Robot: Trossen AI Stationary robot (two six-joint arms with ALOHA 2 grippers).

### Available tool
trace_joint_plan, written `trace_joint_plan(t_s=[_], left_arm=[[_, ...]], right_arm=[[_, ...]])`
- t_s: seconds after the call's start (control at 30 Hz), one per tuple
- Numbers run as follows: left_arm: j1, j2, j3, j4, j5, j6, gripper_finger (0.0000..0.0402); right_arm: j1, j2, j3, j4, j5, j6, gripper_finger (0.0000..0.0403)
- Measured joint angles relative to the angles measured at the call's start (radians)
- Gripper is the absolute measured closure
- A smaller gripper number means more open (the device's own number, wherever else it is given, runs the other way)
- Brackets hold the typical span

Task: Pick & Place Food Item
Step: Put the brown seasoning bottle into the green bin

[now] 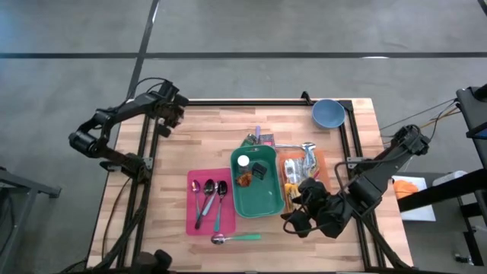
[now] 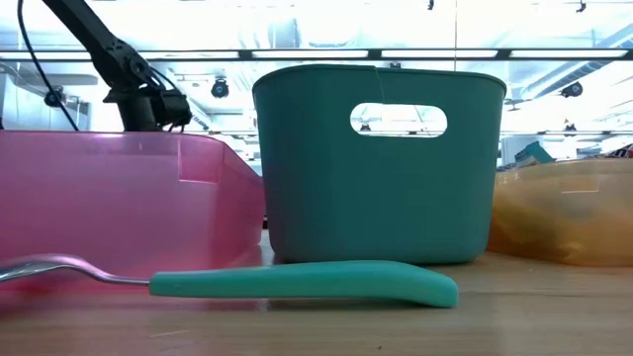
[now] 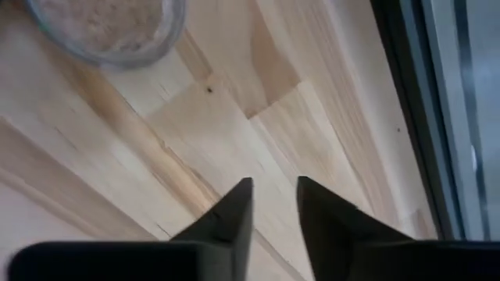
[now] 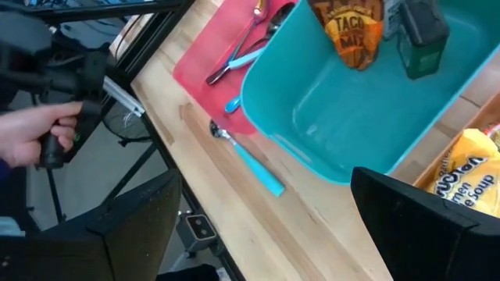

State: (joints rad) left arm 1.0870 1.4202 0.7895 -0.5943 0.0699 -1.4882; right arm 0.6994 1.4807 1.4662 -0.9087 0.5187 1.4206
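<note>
Overhead, right gripper hangs spread wide beside the green bin (packets inside); descending carelessly could strike its rim. Left gripper, nearly pinched together, holds nothing.

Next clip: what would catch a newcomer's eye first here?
The teal bin in the middle of the table, holding a taco mix packet, with a pink tray of spoons beside it. The right gripper hangs open over the orange tray next to the bin. The left gripper sits far off at the table's back left corner, fingers nearly together over bare wood.
</note>
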Motion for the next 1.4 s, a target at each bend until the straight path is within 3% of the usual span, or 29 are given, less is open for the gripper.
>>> trace_joint_plan(t_s=[0.3, 0.53, 0.73, 0.97, 1.1, 1.4], left_arm=[[-0.001, -0.063, -0.005, -0.058, -0.011, -0.359, 0.0141], [0.003, -0.096, -0.01, -0.069, -0.128, -0.406, 0.0069], [0.008, -0.117, -0.01, -0.137, -0.154, -0.415, 0.0051], [0.008, -0.182, -0.01, -0.281, -0.248, -0.546, 0.005], [0.008, -0.204, -0.01, -0.273, -0.319, -0.61, 0.005], [0.015, -0.155, -0.01, -0.252, -0.333, -0.636, 0.005]], right_arm=[[0.007, 0.0, 0.0, 0.003, 0.004, -0.01, 0.0034], [0.007, 0.0, 0.0, -0.002, 0.015, -0.001, 0.0034], [0.006, 0.0, 0.0, -0.003, 0.042, 0.007, 0.0034], [0.006, 0.0, 0.0, -0.007, 0.051, 0.02, 0.0034], [0.006, 0.0, 0.0, -0.015, 0.056, 0.019, 0.0034], [0.006, 0.0, 0.0, -0.036, 0.061, 0.051, 0.0034]])
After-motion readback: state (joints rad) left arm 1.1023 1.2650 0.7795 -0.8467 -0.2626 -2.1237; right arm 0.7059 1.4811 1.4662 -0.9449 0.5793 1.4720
